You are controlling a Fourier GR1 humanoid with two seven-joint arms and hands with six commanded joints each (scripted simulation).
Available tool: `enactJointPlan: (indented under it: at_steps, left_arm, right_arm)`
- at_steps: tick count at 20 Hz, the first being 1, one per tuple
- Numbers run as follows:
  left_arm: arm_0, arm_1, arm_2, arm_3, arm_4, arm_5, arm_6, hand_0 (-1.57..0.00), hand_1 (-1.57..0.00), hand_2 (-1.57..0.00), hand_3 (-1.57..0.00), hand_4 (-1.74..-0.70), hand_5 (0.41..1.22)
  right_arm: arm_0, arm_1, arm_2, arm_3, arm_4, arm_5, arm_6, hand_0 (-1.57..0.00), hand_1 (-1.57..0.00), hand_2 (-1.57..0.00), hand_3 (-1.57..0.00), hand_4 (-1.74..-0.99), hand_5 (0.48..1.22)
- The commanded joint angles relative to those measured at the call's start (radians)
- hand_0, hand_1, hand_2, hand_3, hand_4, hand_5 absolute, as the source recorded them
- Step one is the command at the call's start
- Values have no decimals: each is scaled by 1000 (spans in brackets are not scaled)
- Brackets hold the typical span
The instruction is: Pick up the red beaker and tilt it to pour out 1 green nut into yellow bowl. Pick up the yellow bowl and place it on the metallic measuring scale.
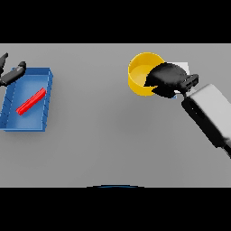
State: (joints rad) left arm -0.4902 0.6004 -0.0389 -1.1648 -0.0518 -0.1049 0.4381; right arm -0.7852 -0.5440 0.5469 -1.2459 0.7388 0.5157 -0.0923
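The yellow bowl is right of the middle of the table; I cannot see anything inside it. My right hand covers the bowl's right rim with its fingers curled round the wall. Just behind the hand a pale corner of the measuring scale shows, the rest hidden by the hand and wrist. A long red object lies slantwise inside a blue tray at the left. My left hand hovers at the tray's far left corner, fingers spread and holding nothing.
The blue tray takes up the left edge of the grey table. My right forearm runs diagonally from the lower right towards the bowl.
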Motion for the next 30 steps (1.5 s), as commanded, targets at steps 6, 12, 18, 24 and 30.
enactJointPlan:
  at_steps: [6,12,18,24,30]
  left_arm:
    - [17,-5,-6,-39,0,14,36,1,1,1,1,-851,754]
    - [27,14,7,-84,17,11,99,1,1,1,1,-862,773]
    - [7,-3,-12,-48,-4,14,87,1,1,1,1,-858,804]
    - [19,3,-9,-50,-2,10,81,1,1,1,1,-847,796]
    - [15,3,-8,-45,-2,7,79,1,1,1,1,-837,773]
  right_arm:
    - [-51,-30,-39,194,18,-122,-52,-1567,-1571,-1553,-1155,-1741,1221]
    - [-84,-8,-56,398,32,-211,-59,-1570,-1571,-1517,-1170,-1741,1221]
    - [-113,22,-72,557,24,-268,-97,-1571,-1571,-1398,-1342,-1741,1221]
    - [-123,48,-61,657,21,-306,-120,-1571,-1571,-1380,-1417,-1741,1221]
    - [-137,52,-54,680,3,-289,-116,-1471,-1285,-1178,-959,-1632,1145]
